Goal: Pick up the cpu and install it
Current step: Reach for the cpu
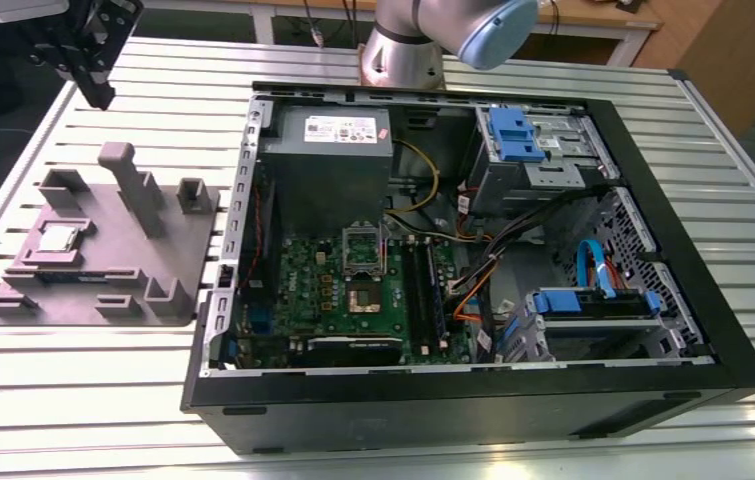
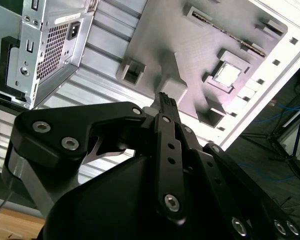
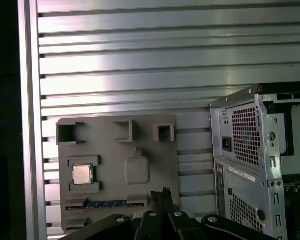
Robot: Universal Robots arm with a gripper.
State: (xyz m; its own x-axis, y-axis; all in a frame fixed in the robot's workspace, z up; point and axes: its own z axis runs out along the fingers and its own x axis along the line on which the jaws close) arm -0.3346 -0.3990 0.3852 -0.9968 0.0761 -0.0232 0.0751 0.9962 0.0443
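The gripper point(image 1: 97, 92) hangs high over the slatted metal table point(image 1: 110, 400), near its far corner at the exterior view's left. Its jaws are drawn together with nothing between them — in the first wrist view the two fingertips point(image 3: 154, 193) stand almost touching. The cpu point(image 1: 57, 238) lies flat in a square pocket of the grey fixture plate point(image 1: 177, 260), silver top upward, on the side of the plate nearest the table's edge at the exterior view's left. Both wrist views show it there, well apart from the gripper. Near it on the plate, a blue-labelled strip point(image 1: 84, 279) lies in a long slot. The open computer case point(image 1: 484, 410) stands just beside the plate toward the exterior view's right — its motherboard point(image 1: 310, 290) exposed, with the socket point(image 1: 362, 280) near the board's middle.
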